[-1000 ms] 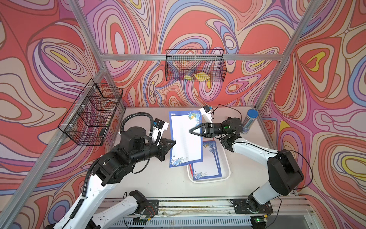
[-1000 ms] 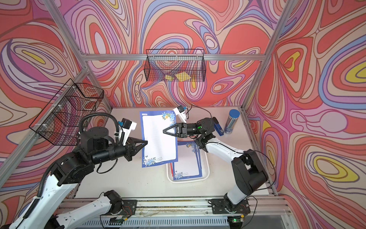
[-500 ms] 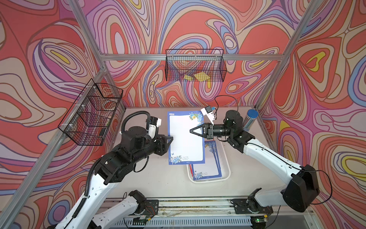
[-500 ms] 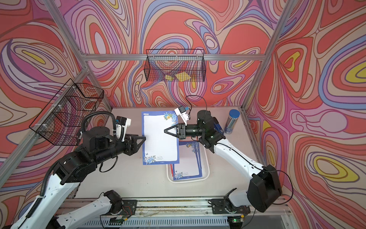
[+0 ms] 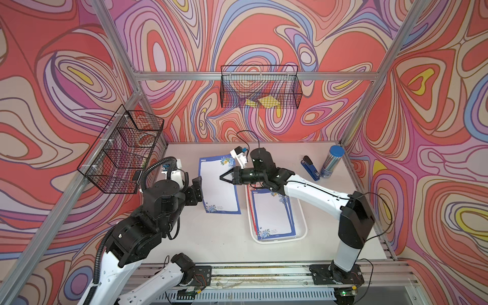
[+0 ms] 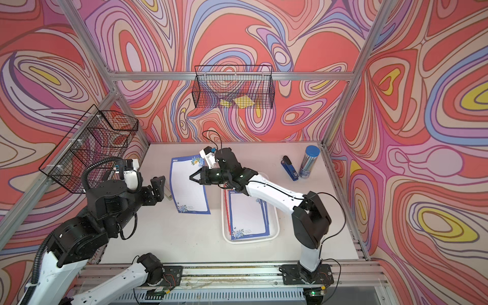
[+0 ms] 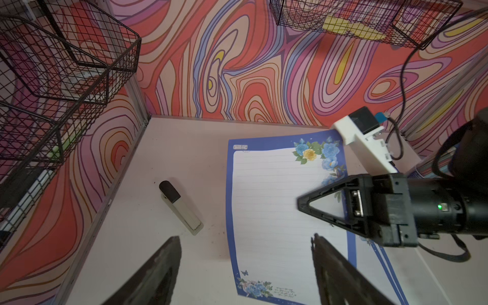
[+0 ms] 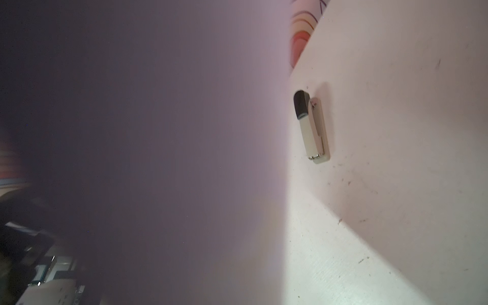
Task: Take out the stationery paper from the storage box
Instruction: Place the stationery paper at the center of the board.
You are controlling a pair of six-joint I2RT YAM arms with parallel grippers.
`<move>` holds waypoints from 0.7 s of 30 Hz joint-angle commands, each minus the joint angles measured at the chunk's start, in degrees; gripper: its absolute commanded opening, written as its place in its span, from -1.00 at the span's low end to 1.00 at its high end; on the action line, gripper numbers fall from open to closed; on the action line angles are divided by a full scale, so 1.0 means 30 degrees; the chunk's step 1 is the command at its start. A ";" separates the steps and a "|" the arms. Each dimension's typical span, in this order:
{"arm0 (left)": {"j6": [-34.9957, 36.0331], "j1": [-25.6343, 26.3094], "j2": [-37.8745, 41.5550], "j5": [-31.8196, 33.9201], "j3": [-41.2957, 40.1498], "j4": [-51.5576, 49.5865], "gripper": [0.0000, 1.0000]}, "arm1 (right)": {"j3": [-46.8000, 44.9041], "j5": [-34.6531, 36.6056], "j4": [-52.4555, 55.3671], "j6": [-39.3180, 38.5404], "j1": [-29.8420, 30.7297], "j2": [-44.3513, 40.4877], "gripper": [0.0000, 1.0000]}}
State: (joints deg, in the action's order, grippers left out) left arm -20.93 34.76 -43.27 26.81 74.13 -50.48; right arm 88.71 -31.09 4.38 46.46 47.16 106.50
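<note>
A thin white lined stationery sheet (image 5: 219,196) with a blue floral border is out, at ten o'clock of the shallow white plastic storage box (image 5: 280,238), apparently clamped in the closed right gripper (image 5: 221,177). The left gripper (image 7: 245,237), jaws apart, waits at its nine o'clock. Next: lay it flat, then fetch the stacked sheets (image 5: 272,211) inside.

The black-and-white left arm (image 5: 148,227) rises from the pale table's (image 5: 211,237) front edge, and its left gripper (image 6: 161,189) is held level with the jaws spread wide. The right arm (image 5: 314,194) stretches high toward the table's middle. Its right gripper (image 5: 221,177) is closed to a point, apparently pinching the blue-bordered white lined paper sheet (image 5: 217,190) by its right edge.
</note>
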 commanded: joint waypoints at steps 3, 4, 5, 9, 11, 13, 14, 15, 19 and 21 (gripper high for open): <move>0.0179 -0.0132 0.0730 0.1201 0.0084 -0.1301 0.63 | 0.1324 0.2626 0.2174 0.2297 0.0893 0.2739 -1.00; 0.0157 -0.0129 0.0844 0.1228 0.0007 -0.1359 0.63 | 0.1614 0.2853 0.2326 0.2460 0.1102 0.3124 -1.00; 0.0186 -0.0125 0.0941 0.1265 -0.0039 -0.1382 0.63 | 0.1770 0.3173 0.2551 0.2556 0.1281 0.3473 -1.00; 0.0216 -0.0133 0.1133 0.1347 -0.0272 -0.1288 0.63 | 0.2229 0.4379 0.3193 0.2840 0.1828 0.4428 -1.00; 0.0292 -0.0129 0.1150 0.1309 -0.0377 -0.1192 0.63 | 0.2983 0.4819 0.4307 0.3149 0.1947 0.5225 -1.00; 0.0410 -0.0133 0.1123 0.1233 -0.0420 -0.1075 0.64 | 0.4345 0.5119 0.6341 0.3055 0.2018 0.6269 -1.00; 0.0469 -0.0131 0.1097 0.1186 -0.0444 -0.1030 0.63 | 0.4759 0.5189 0.6945 0.2974 0.2033 0.6682 -1.00; 0.0489 -0.0118 0.1064 0.1168 -0.0451 -0.1016 0.63 | 0.4832 0.5283 0.7186 0.2958 0.2066 0.6894 -1.00; 0.0532 -0.0125 0.0972 0.1117 -0.0510 -0.1077 0.64 | 0.4660 0.6603 0.7321 0.2729 0.2325 0.6996 -1.00; 0.0484 -0.0132 0.1029 0.1113 -0.0612 -0.1076 0.64 | 0.4810 0.7180 0.7770 0.2483 0.2389 0.7065 -1.00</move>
State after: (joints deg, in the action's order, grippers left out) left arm -19.70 34.76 -40.21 29.47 73.21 -52.82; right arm 102.04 -13.82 24.36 54.87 53.67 126.61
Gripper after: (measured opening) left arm 0.818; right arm 0.042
